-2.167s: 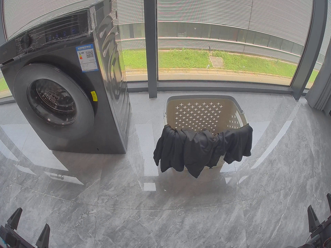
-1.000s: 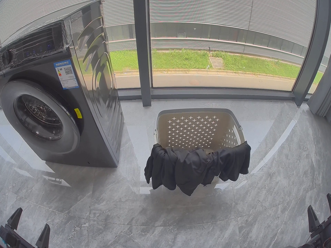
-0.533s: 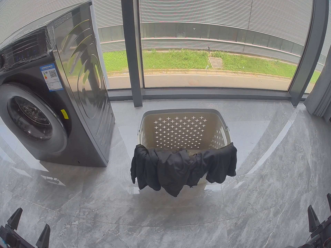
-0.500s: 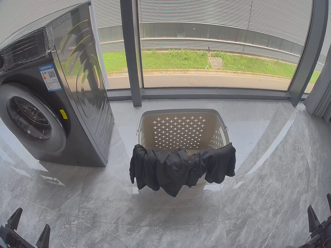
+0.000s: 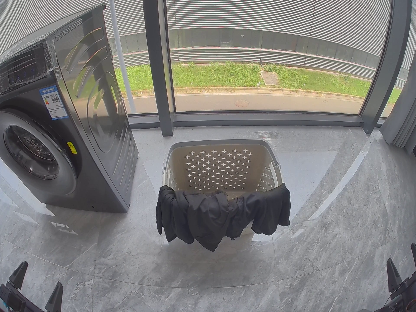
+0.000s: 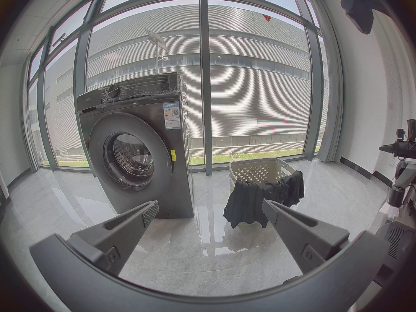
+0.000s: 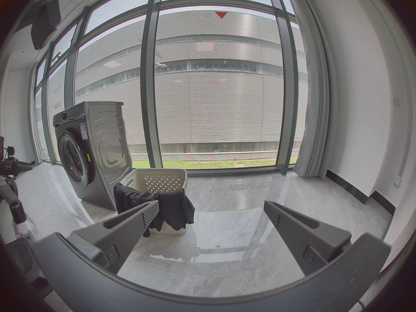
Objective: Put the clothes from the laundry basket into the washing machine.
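Laundry basket [image 5: 221,145], black clothes [image 5: 216,215] draped over its rim, well ahead of left gripper [image 6: 209,205] and right gripper [image 7: 210,208]. Washing machine [image 5: 86,109] on left gripper's side. Both grippers' fingers apart, empty.

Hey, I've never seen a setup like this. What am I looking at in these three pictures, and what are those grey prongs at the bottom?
It is a wheeled robot with two arms. One picture comes from a camera on its head, looking down at the grey stone floor. The other two come from cameras on its wrists, so the grey prongs are each arm's own tool: the left tool and the right tool. Both are open and hold nothing. On the floor stand a dark washing machine and, beside it, a beige laundry basket with black clothes draped over its near rim.
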`<state>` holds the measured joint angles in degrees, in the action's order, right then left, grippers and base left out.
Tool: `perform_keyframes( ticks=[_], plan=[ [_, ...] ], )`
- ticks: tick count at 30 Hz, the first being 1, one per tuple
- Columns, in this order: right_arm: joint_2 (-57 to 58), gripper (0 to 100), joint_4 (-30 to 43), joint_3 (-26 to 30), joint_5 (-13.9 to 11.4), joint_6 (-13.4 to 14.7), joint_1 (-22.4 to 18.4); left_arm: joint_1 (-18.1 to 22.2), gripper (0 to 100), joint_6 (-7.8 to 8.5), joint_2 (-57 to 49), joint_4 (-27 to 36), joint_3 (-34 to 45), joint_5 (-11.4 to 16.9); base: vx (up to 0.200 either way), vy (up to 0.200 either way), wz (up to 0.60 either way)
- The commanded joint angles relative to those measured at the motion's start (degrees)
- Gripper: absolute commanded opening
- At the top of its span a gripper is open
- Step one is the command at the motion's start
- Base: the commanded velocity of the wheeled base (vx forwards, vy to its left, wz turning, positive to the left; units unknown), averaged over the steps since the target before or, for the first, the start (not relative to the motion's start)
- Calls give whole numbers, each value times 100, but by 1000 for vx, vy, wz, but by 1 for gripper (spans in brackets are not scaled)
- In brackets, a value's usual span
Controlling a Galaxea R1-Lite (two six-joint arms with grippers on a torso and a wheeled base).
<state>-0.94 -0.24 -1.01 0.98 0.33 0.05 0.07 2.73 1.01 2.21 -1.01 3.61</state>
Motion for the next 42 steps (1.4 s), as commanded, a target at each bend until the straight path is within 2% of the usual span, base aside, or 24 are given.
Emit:
perform_keyframes(
  ticks=[1, 4, 27, 42],
  plan=[
    [94, 100, -2, 92, -1, 2, 4, 1, 100, -1, -101, -1, 101, 0, 0, 0, 0],
    [94, 100, -2, 92, -1, 2, 13, 1, 100, -53, -101, -1, 101, 0, 67, 0, 0],
    [94, 100, -2, 92, -1, 2, 4, 1, 100, -53, -101, -1, 101, 0, 200, 0, 0],
    [94, 100, -2, 92, -1, 2, 13, 1, 100, -45, -101, -1, 101, 0, 0, 0, 0]
  ],
)
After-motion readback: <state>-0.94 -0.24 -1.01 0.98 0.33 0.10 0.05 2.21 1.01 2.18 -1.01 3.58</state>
